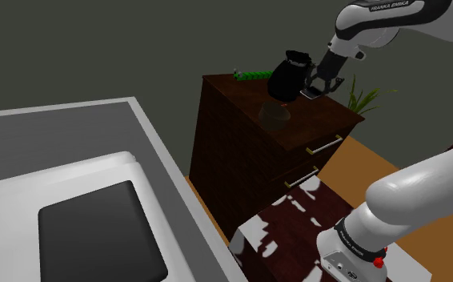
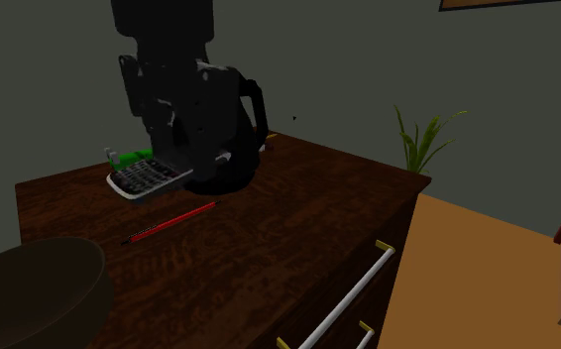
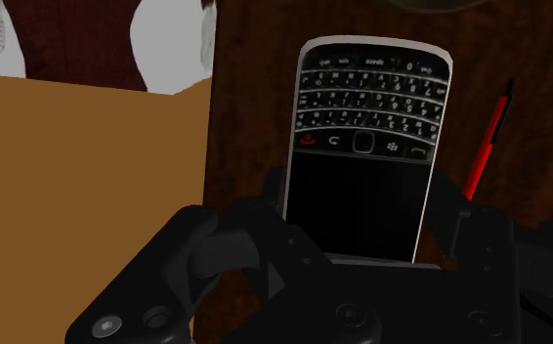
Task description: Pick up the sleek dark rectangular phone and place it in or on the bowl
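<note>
The bowl point(image 2: 39, 290) sits dark at the near corner of the dresser point(image 2: 298, 233), at the second exterior view's lower left. It is well apart from the phone point(image 2: 147, 179), so the coming carry has to run from the phone toward that corner, leftward and toward the camera in this view.

The phone seems to hang slightly above the wood, tilted, pinched by the gripper point(image 2: 160, 159). In the wrist view the fingers point(image 3: 452, 210) press on the phone's two long edges at the screen end. The long axis runs straight out from the palm, with the keypad end farthest away.

Just behind the phone lies a small green object that I cannot identify. A red pen point(image 2: 169, 222) lies flat on the wood under and just beside the phone, partly along the line to the bowl. It is low enough that a lifted phone should pass over it.

A black kettle point(image 2: 237, 124) stands right behind the gripper, on the side away from the bowl. At the far right, past the dresser's edge, stands a green plant point(image 2: 422, 139), clear of the route.
</note>
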